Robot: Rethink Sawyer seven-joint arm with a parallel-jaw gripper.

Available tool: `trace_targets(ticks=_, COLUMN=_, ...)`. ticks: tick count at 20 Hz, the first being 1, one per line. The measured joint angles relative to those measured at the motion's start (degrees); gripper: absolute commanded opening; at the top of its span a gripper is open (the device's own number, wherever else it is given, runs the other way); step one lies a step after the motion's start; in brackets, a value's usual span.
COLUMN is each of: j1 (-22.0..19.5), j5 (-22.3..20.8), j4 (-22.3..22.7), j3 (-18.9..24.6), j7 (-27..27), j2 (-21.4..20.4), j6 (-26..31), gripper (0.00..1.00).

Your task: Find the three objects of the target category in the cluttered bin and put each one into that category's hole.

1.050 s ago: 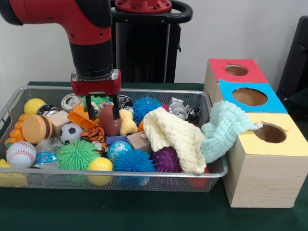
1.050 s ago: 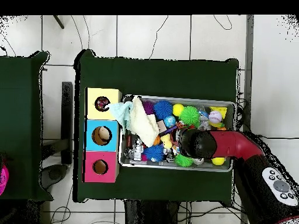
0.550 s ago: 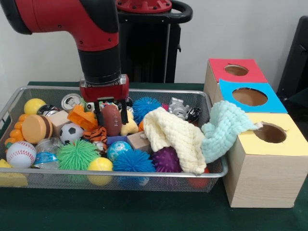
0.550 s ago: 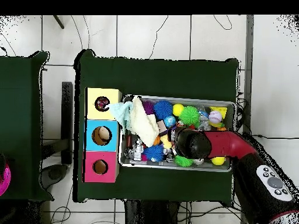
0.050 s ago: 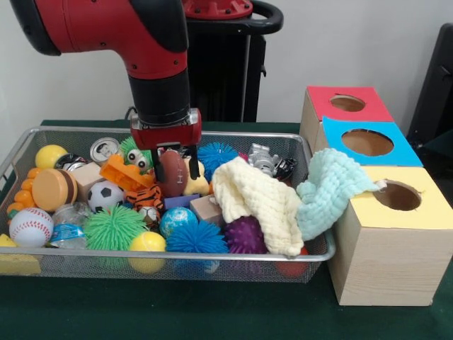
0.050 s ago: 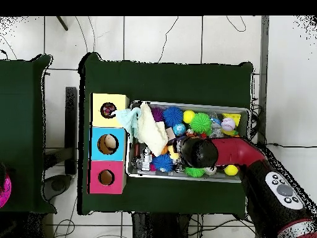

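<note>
With a small brown football [image 5: 172,172] between its two open fingers, your tool [image 5: 174,160] hangs over the back middle of the wire bin [image 5: 42,253], with the ball still lying in the clutter beneath it. Judged from that, you are at a grasp: the ball is between the fingers but not yet held, and something shows inside the yellow box, so you cannot tell how many are delivered or still to go, even if balls are your category.

Just below and beside the tool lie a yellow plush [image 5: 192,185], a tiger-striped toy [image 5: 144,196] and an orange piece [image 5: 119,172]. Further out on the side away from the boxes you have one soccer ball [image 5: 104,194], one baseball [image 5: 30,227] and two yellow balls [image 5: 51,155]. Spiky balls number five: two blue, two green, one purple [image 5: 245,234]. Toward the boxes, two cloths: a cream one [image 5: 256,202] in the bin and a mint one [image 5: 328,187] draped over its end wall.

Beyond the bin, well apart from the tool, three boxes stand on the worktop [image 5: 177,312], one hole each: yellow [image 5: 393,236] nearest the front camera, then blue [image 5: 368,143], then red [image 5: 345,106].
</note>
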Motion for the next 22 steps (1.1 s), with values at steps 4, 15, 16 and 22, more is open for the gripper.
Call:
trace_targets(ticks=4, j1=0.18, j5=0.01, j4=0.00, j3=0.01, j7=0.00, j2=-0.04, j6=0.85, gripper=1.00)
trace_targets(ticks=15, j1=0.35, j5=0.00, j4=-0.01, j3=0.00, j7=0.00, j2=-1.10, j6=6.72, gripper=1.00)
trace_targets(ticks=16, j1=0.41, j5=0.00, j4=0.00, j3=-0.01, j7=0.00, j2=-1.14, j6=7.22, gripper=1.00)
trace_targets(ticks=22, j1=1.18, j5=0.01, j4=-0.09, j3=0.01, j7=0.00, j2=-1.26, j6=12.17, gripper=1.00)
